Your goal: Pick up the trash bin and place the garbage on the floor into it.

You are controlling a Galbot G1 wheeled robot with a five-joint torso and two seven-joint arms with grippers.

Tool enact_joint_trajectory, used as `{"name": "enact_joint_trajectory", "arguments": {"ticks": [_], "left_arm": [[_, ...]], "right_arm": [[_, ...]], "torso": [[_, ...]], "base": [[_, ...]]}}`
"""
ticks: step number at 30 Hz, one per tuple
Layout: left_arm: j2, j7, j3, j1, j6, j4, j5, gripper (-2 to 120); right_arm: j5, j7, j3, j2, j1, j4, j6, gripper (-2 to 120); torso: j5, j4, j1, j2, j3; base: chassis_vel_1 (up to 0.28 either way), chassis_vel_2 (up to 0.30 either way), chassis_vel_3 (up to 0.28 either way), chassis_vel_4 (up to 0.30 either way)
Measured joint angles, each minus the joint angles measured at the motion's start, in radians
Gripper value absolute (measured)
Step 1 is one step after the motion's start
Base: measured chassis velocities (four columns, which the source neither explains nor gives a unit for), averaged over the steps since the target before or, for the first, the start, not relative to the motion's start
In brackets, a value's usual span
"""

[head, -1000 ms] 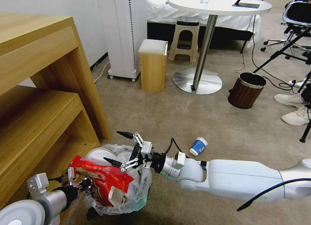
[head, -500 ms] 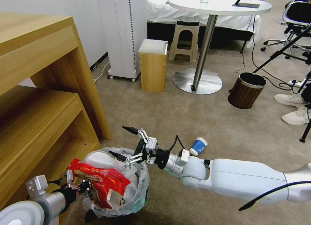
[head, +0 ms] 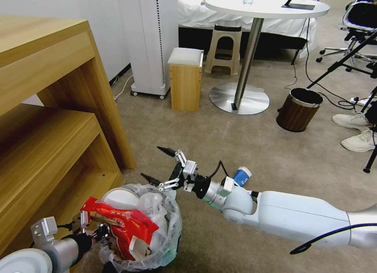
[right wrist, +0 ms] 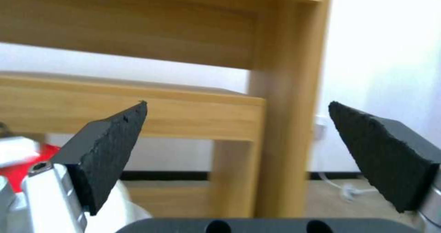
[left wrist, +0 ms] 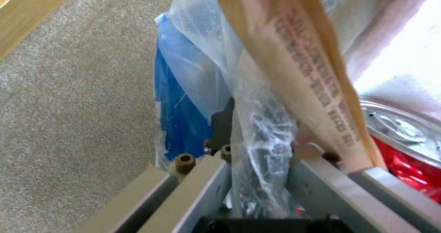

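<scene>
Right gripper [head: 159,165] empty, fingers spread wide, hanging just above the far rim of the bin [head: 172,241] and aimed at the shelf unit [head: 51,120]. In the right wrist view both pads [right wrist: 110,150] frame bare wood, nothing between them.

Left gripper [head: 92,229] clamped on the bin's near rim and liner [left wrist: 257,140], seemingly carrying it off or barely on the floor [head: 204,135]; contact underneath hard to tell.

Bin at the robot's left front, beside the shelf's foot, piled over the brim: red wrapper [head: 121,224] across the top, white slippers [head: 121,196] and tissues behind it. Bin axis tilted a little off vertical, mouth up and leaning slightly toward the right arm.

Cup [head: 240,176] left on the floor just beyond the right forearm, well clear of the bin. On its side, long axis running diagonally from near left to far right, white rim away from the bin, blue body toward it; exact roll angle unclear, forearm partly covers it.

Next step, probably the cup:
- swing the right wrist back and down, clear of the liner first
- close across the cup's short axis, mid-body, not end-on — thin paper will crush or roll
- keep the left grip firm and the bin level; load is heaped, wrapper could slide out
- drop into the gap behind the wrapper, not on top
</scene>
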State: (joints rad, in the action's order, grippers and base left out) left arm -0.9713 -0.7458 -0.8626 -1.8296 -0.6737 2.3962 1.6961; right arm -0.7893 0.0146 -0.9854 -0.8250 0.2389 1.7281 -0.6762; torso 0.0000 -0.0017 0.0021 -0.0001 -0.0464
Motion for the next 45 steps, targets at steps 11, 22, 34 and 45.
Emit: {"name": "enact_joint_trajectory", "arguments": {"ticks": [11,22,34,45], "left_arm": [[0.013,-0.012,-0.013,-0.015,0.000,0.011,0.015,0],[0.038,-0.019,-0.053,-0.029,0.001,0.023,0.043,0],[0.034,-0.023,-0.058,-0.037,0.003,0.032,0.037,0],[0.027,-0.024,-0.058,-0.051,0.004,0.055,0.034,0]], "right_arm": [[0.042,-0.009,0.154,0.070,0.143,-0.076,-0.008,100],[0.057,0.010,0.292,0.144,0.224,-0.108,-0.009,100],[0.141,0.083,0.454,0.191,0.327,-0.174,0.012,100],[0.257,0.177,0.602,0.169,0.464,-0.261,0.041,100]], "torso": [[0.0000,-0.0002,0.000,0.000,0.000],[0.0003,0.0001,0.000,0.000,0.000],[-0.0001,0.0001,0.000,0.000,0.000],[0.0002,0.0002,0.000,0.000,0.000]], "base": [[0.000,0.000,0.000,0.000],[0.000,0.000,0.000,0.000],[0.000,0.000,0.000,0.000],[0.000,0.000,0.000,0.000]]}}
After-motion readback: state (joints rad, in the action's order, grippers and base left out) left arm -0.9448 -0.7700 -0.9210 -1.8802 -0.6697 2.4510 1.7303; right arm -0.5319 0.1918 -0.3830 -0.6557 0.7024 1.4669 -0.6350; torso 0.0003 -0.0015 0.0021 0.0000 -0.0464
